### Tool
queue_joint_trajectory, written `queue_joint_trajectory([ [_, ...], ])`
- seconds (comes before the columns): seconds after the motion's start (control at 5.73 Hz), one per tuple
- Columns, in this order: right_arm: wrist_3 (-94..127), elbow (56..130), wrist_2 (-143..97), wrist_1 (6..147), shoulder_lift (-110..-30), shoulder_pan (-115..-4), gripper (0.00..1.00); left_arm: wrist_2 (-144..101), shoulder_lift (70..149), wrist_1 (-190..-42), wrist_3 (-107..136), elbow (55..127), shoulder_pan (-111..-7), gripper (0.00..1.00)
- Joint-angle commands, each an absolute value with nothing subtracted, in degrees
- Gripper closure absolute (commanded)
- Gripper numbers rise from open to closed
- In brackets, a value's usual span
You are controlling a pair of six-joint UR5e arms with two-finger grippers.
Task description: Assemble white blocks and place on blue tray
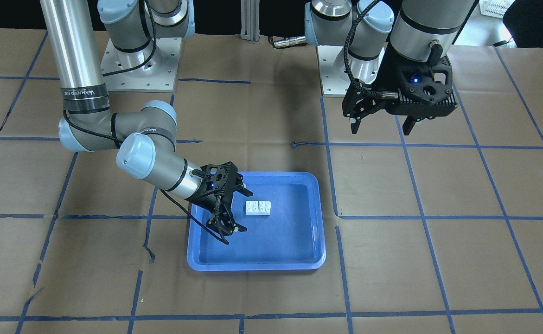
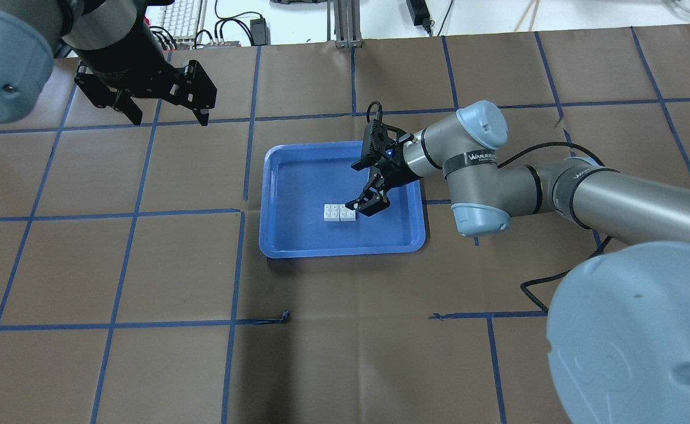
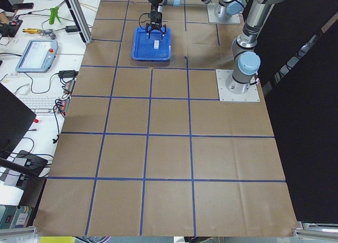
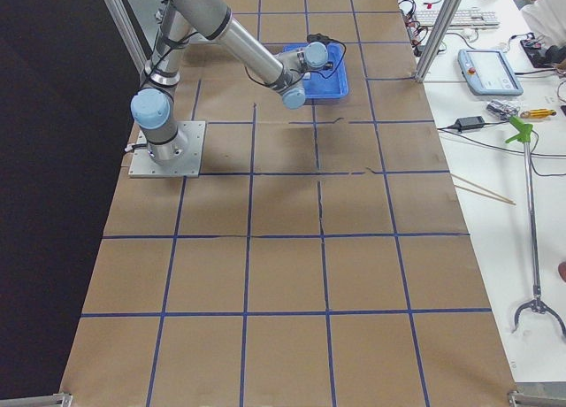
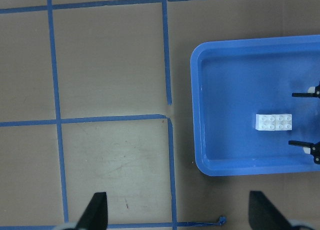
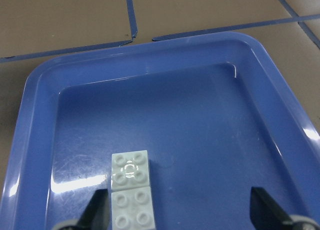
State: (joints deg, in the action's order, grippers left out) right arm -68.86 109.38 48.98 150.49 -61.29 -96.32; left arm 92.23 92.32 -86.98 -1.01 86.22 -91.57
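The blocks (image 2: pixel 340 212) lie side by side, touching, in the tray (image 2: pixel 342 252). The right pincer (image 2: pixel 353 186) hangs spread just beside them, pinching nothing. The left pincer (image 2: pixel 169 119), also spread, hovers over the desk (image 2: pixel 115 265), well apart.

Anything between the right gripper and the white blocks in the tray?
Nothing visible. The open right gripper hangs close beside the white blocks over the blue tray, with only bare tray floor between them.

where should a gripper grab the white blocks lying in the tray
Probably from straight above, pinching the two long sides of the white blocks at the seam between them. They lie flat, studs up, as one short bar, clear of the walls of the blue tray.
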Motion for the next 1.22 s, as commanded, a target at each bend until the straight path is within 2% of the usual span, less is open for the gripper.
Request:
queue_joint_trajectory([
  [0.0,-68.3,105.2,54.5,138.9,-65.5,-95.9,0.00,92.3,92.3,-87.0,-1.1,86.2,-91.6,0.01],
  [0.52,-55.3,94.0,72.8,113.0,-72.8,-94.2,0.00,92.3,92.2,-87.0,-1.1,86.2,-91.6,0.01],
  [1.05,-26.6,88.3,88.2,97.7,-78.1,-90.7,0.00,92.4,92.1,-87.0,-1.1,86.2,-91.6,0.01],
])
